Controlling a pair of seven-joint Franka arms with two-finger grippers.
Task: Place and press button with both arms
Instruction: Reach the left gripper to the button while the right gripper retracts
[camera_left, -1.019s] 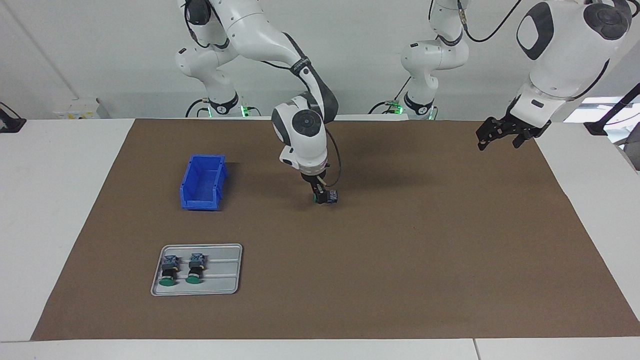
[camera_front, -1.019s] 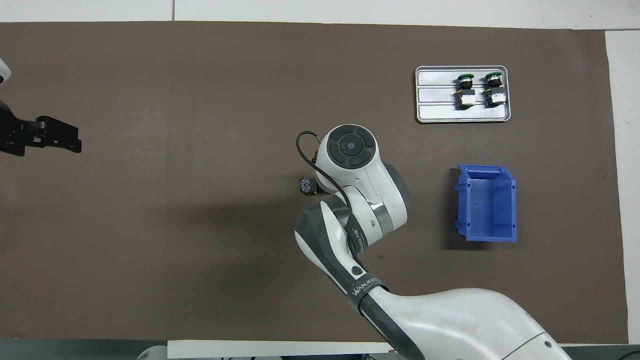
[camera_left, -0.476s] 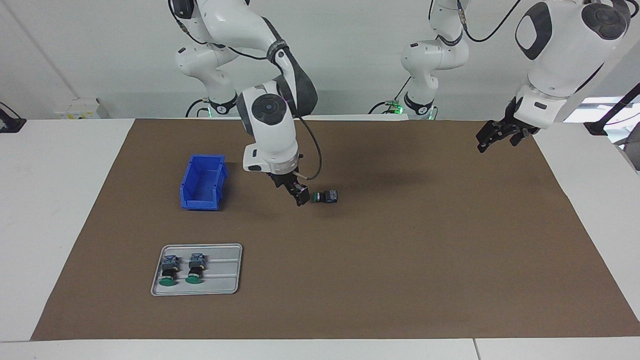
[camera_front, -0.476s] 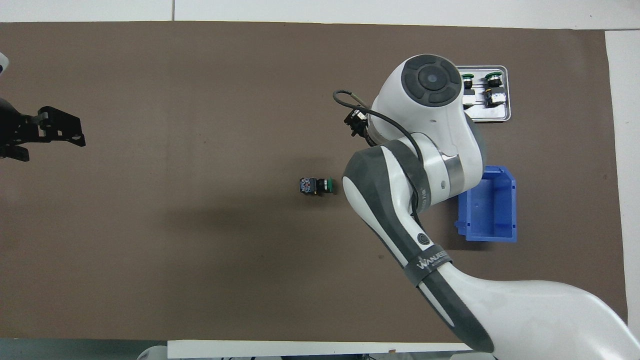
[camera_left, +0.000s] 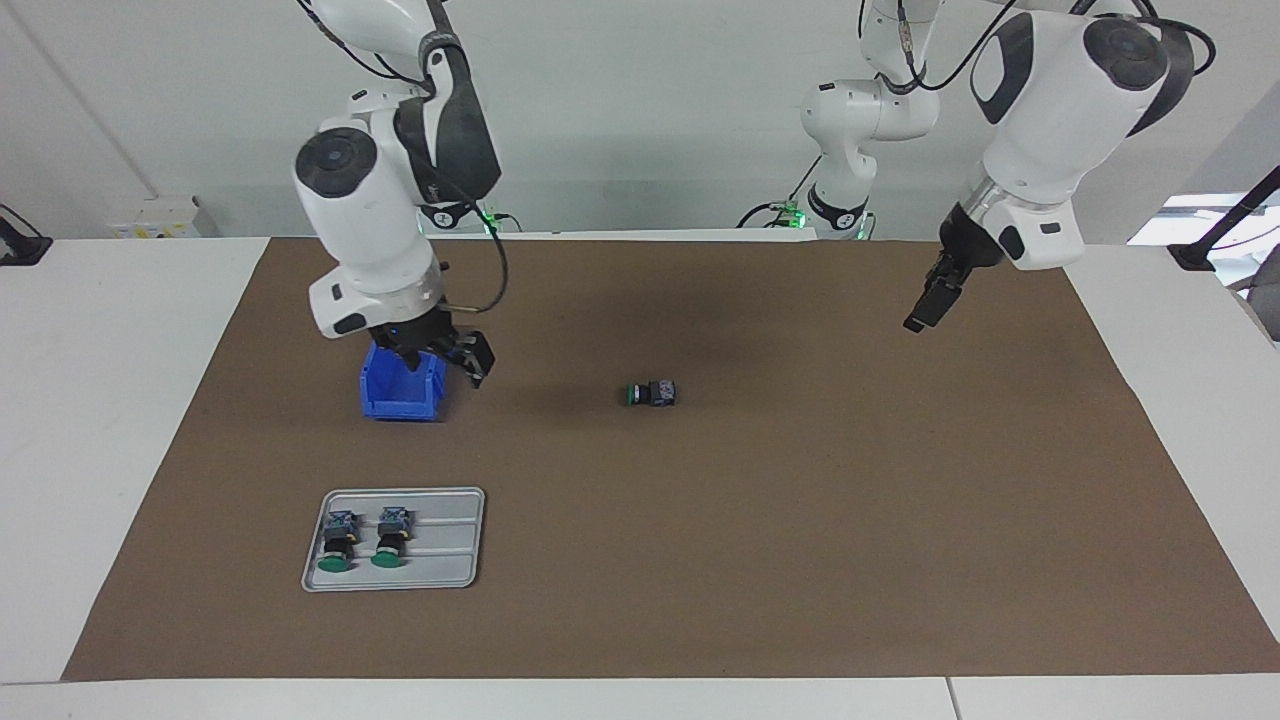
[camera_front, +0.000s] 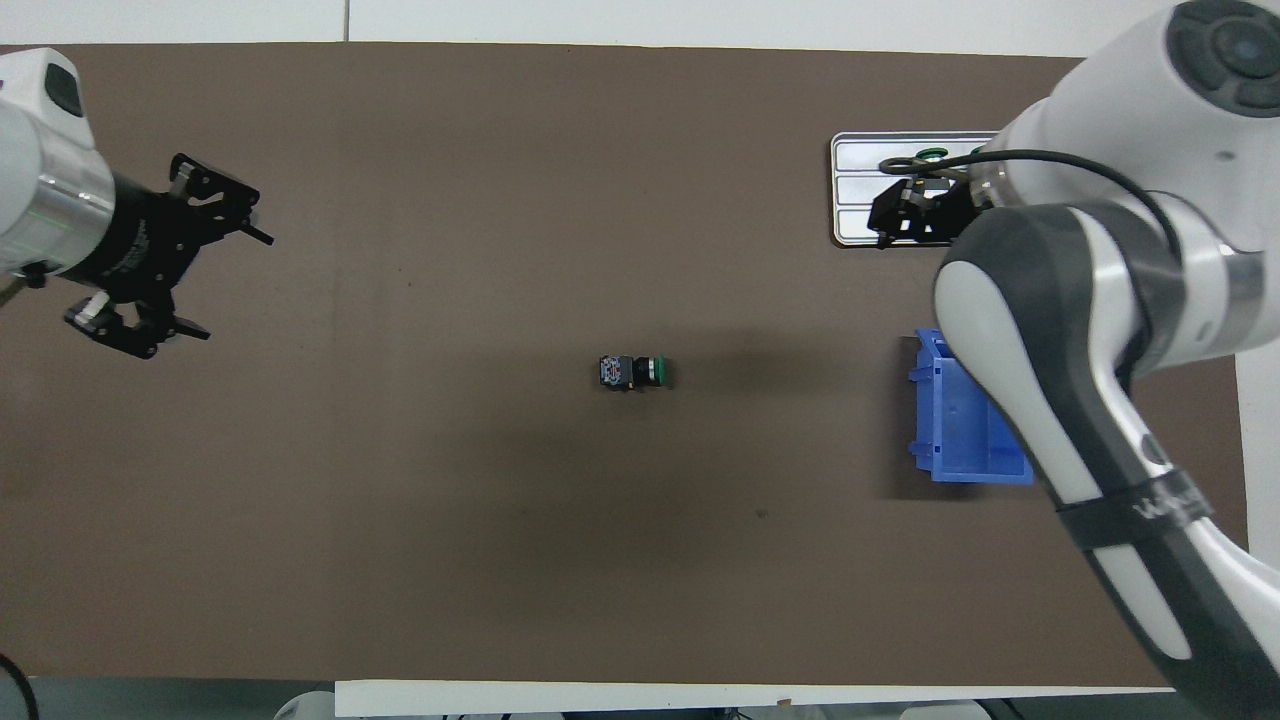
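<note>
The button (camera_left: 651, 393) lies on its side on the brown mat near the table's middle, free of both grippers; its green cap points toward the right arm's end. It also shows in the overhead view (camera_front: 633, 371). My right gripper (camera_left: 445, 362) is open and empty, up in the air by the blue bin (camera_left: 400, 392). In the overhead view my right gripper (camera_front: 915, 215) covers part of the tray. My left gripper (camera_left: 925, 303) is open and empty, raised over the mat toward the left arm's end; it also shows in the overhead view (camera_front: 232, 287).
A grey metal tray (camera_left: 450, 545) holds two more green-capped buttons (camera_left: 335, 542), farther from the robots than the bin. The blue bin (camera_front: 965, 430) has nothing in it. The tray (camera_front: 855, 190) is partly hidden in the overhead view.
My right gripper let go of the button on the mat, rose and swung away toward the blue bin. My left gripper turned and came in toward the middle.
</note>
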